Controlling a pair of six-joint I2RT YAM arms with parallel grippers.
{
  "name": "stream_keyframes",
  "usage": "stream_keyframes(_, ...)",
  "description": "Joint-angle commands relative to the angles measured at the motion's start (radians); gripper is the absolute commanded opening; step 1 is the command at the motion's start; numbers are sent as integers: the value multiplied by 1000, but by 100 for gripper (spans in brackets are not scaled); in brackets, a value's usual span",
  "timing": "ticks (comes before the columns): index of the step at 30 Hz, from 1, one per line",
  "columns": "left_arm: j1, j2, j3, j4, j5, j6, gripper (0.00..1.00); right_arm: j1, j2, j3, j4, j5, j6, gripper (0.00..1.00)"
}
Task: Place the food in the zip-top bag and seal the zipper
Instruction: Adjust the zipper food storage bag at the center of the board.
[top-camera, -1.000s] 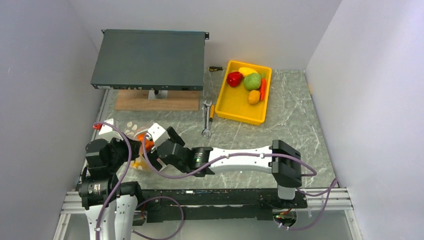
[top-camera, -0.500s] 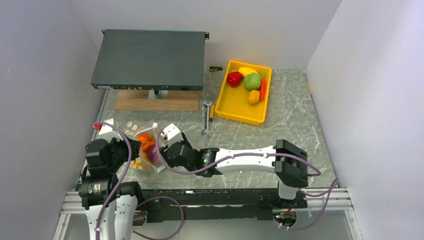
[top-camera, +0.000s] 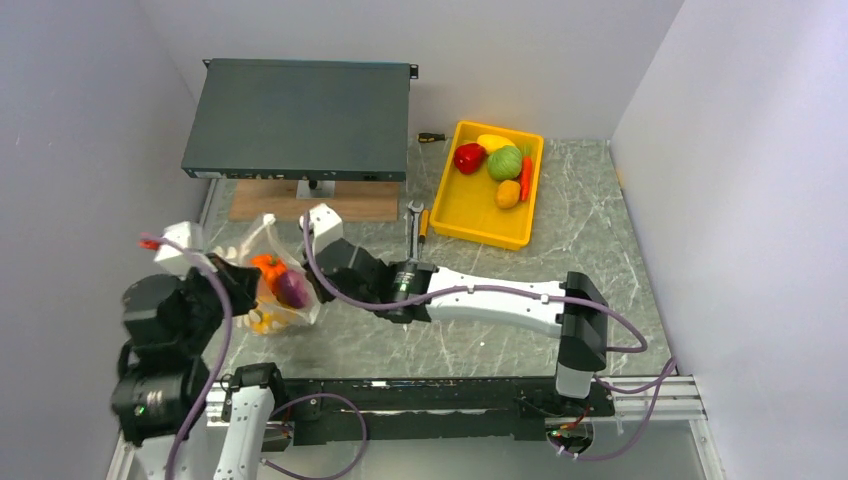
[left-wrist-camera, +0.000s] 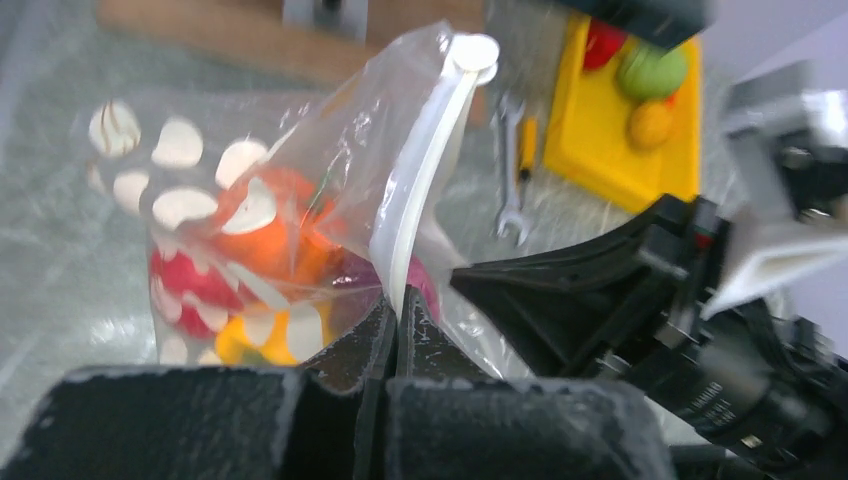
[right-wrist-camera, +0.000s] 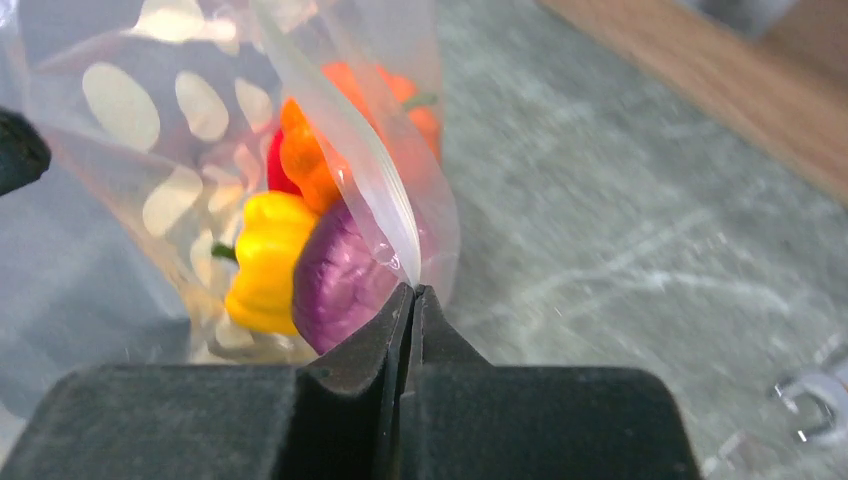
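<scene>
The zip-top bag (top-camera: 272, 285), clear with white dots, hangs between my two grippers at the table's near left. Inside it lies food: an orange piece (top-camera: 266, 266), a purple one (right-wrist-camera: 335, 280), a yellow pepper (right-wrist-camera: 262, 255) and a red piece (left-wrist-camera: 185, 280). My left gripper (left-wrist-camera: 397, 303) is shut on the whitish zipper (left-wrist-camera: 420, 170), which curves up from its jaws. My right gripper (right-wrist-camera: 412, 289) is shut on the bag's opposite mouth edge, beside the purple piece. More food stays in the yellow tray (top-camera: 470, 215): a red piece (top-camera: 468, 157), a green cabbage (top-camera: 505, 162), a carrot (top-camera: 526, 177).
A dark grey flat box (top-camera: 300, 118) rests on a wooden block (top-camera: 315, 200) at the back left. A wrench (top-camera: 413, 240) and a screwdriver (top-camera: 424, 222) lie between the bag and the tray. Another screwdriver (top-camera: 431, 137) lies beside the tray's back left corner. White walls close in both sides.
My right gripper has shut on the bag's edge. Both arms and the bag have shifted toward the back, with the left arm also swinging left.
</scene>
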Motion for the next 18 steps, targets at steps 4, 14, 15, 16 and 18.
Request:
stream_keyframes(4,2,3,250,-105,-114,-119,0,1,-7,214,-92,-213,67,0)
stream_keyframes(14,3,-49,-54,-75,-76,-151,0,-9,-7,185,-164,-136,67,0)
stream_keyframes(15,2,-50,-18,-67,-70,-156,0,-8,-19,196,-168,-132,60,0)
stream_keyframes(16,2,-50,21,-61,-67,-164,0,-9,-32,205,-166,-133,56,0)
stream_keyframes(18,2,-49,86,-55,-74,-175,0,-9,-56,208,-142,-155,53,0)
